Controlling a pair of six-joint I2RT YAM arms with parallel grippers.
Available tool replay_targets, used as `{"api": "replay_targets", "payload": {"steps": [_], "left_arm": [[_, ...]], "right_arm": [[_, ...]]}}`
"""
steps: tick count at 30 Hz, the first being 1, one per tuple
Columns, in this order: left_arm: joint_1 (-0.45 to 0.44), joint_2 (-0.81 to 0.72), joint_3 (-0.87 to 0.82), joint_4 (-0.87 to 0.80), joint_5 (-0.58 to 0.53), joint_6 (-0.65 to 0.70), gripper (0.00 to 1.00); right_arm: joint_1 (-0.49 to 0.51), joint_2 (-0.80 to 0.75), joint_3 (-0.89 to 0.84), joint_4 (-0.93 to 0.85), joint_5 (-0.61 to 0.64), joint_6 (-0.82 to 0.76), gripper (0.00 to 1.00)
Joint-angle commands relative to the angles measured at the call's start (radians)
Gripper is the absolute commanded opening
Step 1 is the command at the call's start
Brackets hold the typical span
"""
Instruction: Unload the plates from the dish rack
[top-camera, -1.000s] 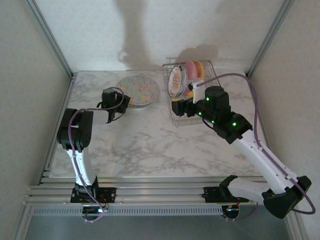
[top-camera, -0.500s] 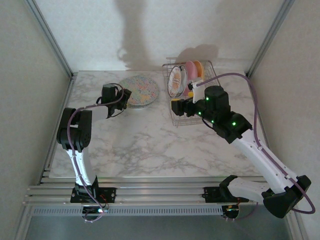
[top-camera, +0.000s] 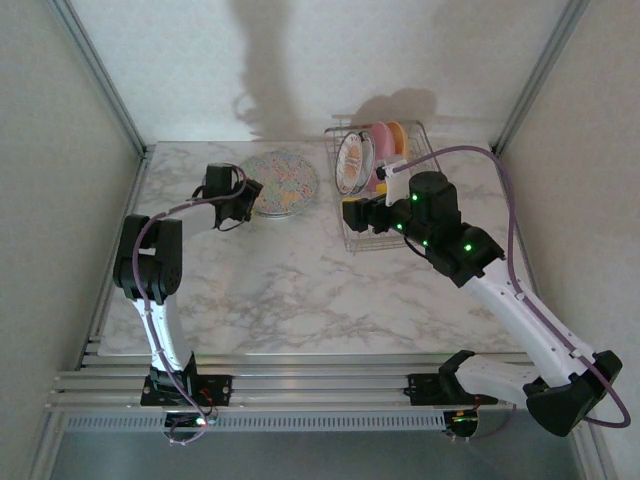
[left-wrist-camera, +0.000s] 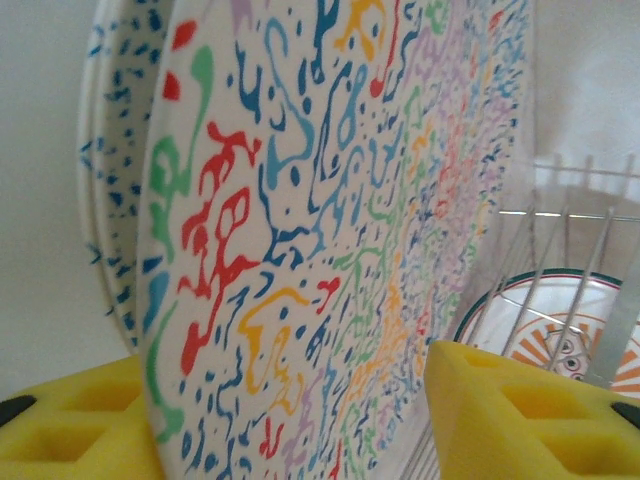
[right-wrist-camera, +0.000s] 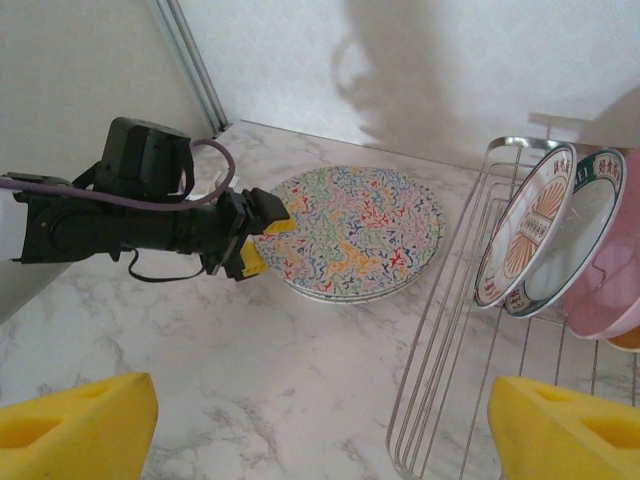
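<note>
Two speckled plates (top-camera: 283, 182) lie stacked flat on the marble table, left of the dish rack (top-camera: 410, 135). My left gripper (top-camera: 245, 193) is at the stack's left rim, open, with its yellow fingers (right-wrist-camera: 268, 214) straddling the edge. In the left wrist view the speckled plate (left-wrist-camera: 330, 230) runs between the jaws. In the rack stand a white plate with a maroon rim (right-wrist-camera: 525, 225), a teal-rimmed white one (right-wrist-camera: 580, 240), a pink one (top-camera: 381, 140) and a yellow-orange one (top-camera: 398, 138). My right gripper (top-camera: 352, 215) hovers open at the rack's near-left corner, holding nothing.
Metal frame posts (top-camera: 100, 75) rise at the table's back corners, with walls close behind. The rack's wire rim (right-wrist-camera: 440, 330) runs under my right gripper (right-wrist-camera: 320, 400). Bare marble (top-camera: 280, 290) lies between the two arms.
My left gripper has opened at the speckled stack's left rim. The right arm and the rack's plates have not moved.
</note>
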Motion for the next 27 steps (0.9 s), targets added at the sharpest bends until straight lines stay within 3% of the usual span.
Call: {"api": "replay_targets", "payload": {"steps": [1,23,27], "left_arm": [[0.006,-0.026,0.062,-0.094,-0.028,0.035,0.57],[0.005,0.022,0.158,-0.250,-0.070,0.086,0.58],[0.005,-0.014,0.158,-0.309,-0.108,0.092,0.66]], "right_arm": [[0.008,-0.010,0.020,0.014,0.003,0.012,0.86],[0.007,-0.013,0.020,0.004,0.030,0.018,0.86],[0.008,-0.002,0.042,-0.030,0.113,0.029,0.86]]}}
